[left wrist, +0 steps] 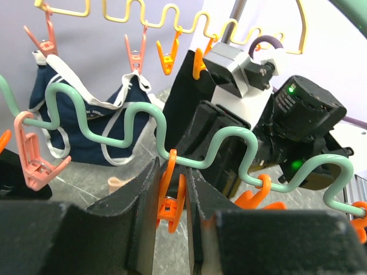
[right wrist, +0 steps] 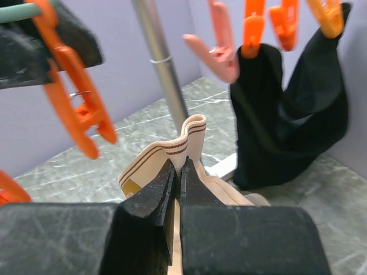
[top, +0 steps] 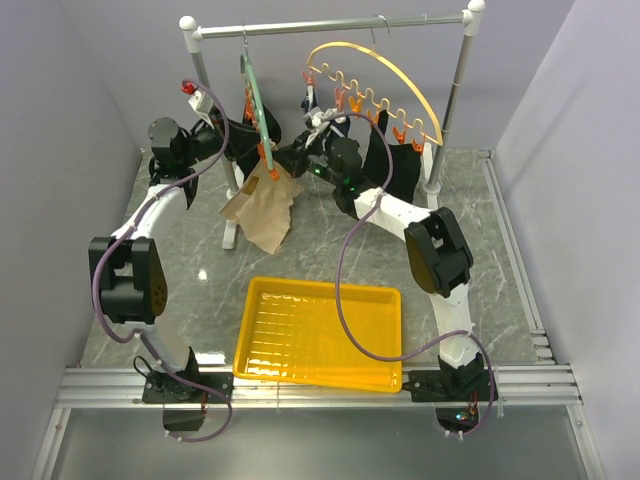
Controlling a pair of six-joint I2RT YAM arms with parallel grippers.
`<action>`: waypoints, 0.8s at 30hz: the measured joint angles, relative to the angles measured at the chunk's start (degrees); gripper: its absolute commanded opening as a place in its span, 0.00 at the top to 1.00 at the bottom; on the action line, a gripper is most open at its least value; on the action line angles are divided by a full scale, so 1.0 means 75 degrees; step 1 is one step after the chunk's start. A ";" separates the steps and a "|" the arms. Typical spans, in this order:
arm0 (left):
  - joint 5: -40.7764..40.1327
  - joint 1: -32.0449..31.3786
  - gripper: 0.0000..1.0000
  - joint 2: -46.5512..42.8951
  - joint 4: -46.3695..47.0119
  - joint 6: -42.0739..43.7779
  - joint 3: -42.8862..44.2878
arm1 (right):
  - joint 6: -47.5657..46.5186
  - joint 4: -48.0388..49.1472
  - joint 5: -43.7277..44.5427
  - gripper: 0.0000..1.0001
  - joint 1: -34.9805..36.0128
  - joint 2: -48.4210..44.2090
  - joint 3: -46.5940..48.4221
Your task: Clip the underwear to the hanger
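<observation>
The underwear (top: 262,208) hangs as a limp beige bunch just left of centre in the overhead view. I cannot tell whether its lower edge reaches the table (top: 480,220). It looks like light, soft cloth that will fold and sag wherever nothing holds it. The striped elastic waistband is the firmest part and, to my eye, the sensible place to take hold.

The right gripper (right wrist: 178,175) grips exactly there. Its jaws are pressed fully together on a fold of the waistband, which stands up above the fingertips in the right wrist view.

The left gripper (left wrist: 172,200) has its jaws part-way closed around an orange clip (left wrist: 171,197), one finger on each side. The clip hangs from the wavy green wire of the hanger (left wrist: 234,133). The fingers appear to be squeezing it, though I cannot tell whether the clip's mouth is open.

Room is tight. The rack's pole (right wrist: 160,63), a pink clip (right wrist: 221,54) and a black garment (right wrist: 287,120) crowd the upper part of the right wrist view. The yellow hanger (top: 400,75) hangs close by at the upper right of the overhead view. The yellow tray (top: 320,340) lies lower in that frame, well apart.
</observation>
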 measured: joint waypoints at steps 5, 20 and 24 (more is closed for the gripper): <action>-0.0102 -0.0006 1.00 0.0082 0.0321 -0.0198 -0.0064 | 0.0268 0.0003 -0.0146 1.00 0.0076 0.0000 0.0003; -0.0309 -0.0009 1.00 0.0085 0.1093 -0.0589 -0.0388 | 0.0912 0.0122 -0.0326 1.00 0.0175 0.0000 0.0055; -0.0306 -0.0006 1.00 0.0128 0.1204 -0.0641 -0.0388 | 0.1078 0.0189 -0.0332 1.00 0.0175 0.0000 0.0052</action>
